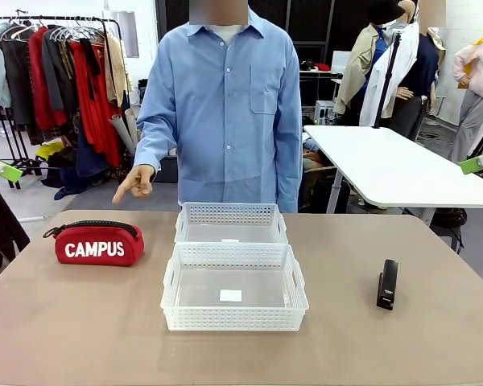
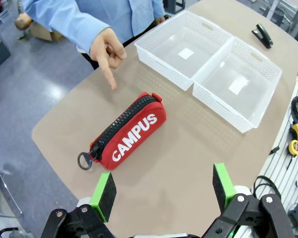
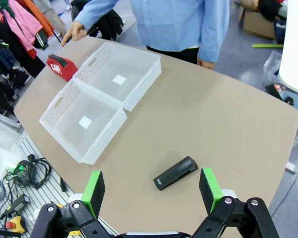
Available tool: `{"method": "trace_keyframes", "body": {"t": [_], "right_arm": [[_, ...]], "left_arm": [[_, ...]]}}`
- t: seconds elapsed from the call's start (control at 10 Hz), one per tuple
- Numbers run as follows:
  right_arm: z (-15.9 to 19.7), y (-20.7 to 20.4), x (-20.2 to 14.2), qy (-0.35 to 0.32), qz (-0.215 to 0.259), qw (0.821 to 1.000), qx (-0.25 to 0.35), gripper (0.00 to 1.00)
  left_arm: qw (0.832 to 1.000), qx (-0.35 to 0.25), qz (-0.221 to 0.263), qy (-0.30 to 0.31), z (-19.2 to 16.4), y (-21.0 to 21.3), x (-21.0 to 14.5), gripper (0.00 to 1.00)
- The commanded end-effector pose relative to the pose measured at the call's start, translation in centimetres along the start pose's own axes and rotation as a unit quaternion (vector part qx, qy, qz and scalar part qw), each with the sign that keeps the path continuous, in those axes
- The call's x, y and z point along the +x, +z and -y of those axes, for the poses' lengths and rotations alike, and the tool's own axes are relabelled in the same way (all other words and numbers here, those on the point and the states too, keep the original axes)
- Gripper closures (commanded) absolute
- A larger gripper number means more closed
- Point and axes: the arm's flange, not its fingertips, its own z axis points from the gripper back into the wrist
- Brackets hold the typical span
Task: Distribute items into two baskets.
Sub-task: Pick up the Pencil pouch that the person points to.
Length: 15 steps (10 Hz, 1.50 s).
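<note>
Tan tabletop (image 1: 64, 322): red pouch (image 1: 99, 243) left of 2 empty baskets (image 1: 233, 318), likely soft and light, best pinched across its body; stapler (image 1: 387, 283) right, rigid, slim. Left tool (image 2: 162, 191) and right tool (image 3: 151, 189) gape wide, empty.

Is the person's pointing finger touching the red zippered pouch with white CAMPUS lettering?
Apart. The left wrist view shows bare tan table between the fingertip and the pouch.

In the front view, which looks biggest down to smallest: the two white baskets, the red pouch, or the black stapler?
1. Near basket, though its closeness to the camera may flatter it.
2. Far basket.
3. Red pouch.
4. Black stapler.
</note>
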Motion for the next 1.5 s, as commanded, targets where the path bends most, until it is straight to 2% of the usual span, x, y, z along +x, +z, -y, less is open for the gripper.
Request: {"method": "trace_keyframes", "body": {"t": [0.0,0.1,0.6,1.0,1.1,1.4], "right_arm": [[0.0,0.1,0.1,0.004,0.009,1.000,0.009,0.00],[0.0,0.1,0.1,0.004,0.009,1.000,0.009,0.00],[0.0,0.1,0.1,0.004,0.009,1.000,0.009,0.00],[0.0,0.1,0.1,0.004,0.009,1.000,0.009,0.00],[0.0,0.1,0.1,0.004,0.009,1.000,0.009,0.00],[0.0,0.1,0.1,0.004,0.009,1.000,0.009,0.00]], "left_arm": [[1.000,0.000,0.000,0.000,0.0,0.0,0.0,0.00],[1.000,0.001,-0.004,-0.008,-1.0,-0.5,1.2,0.00],[0.990,-0.028,-0.114,-0.074,-5.1,-5.8,6.2,0.00],[0.970,-0.070,-0.183,-0.147,-8.8,-10.5,10.2,0.00],[0.957,-0.091,-0.213,-0.172,-9.2,-11.9,10.8,0.00],[0.933,-0.123,-0.261,-0.215,-10.2,-14.7,12.1,0.00]]}}
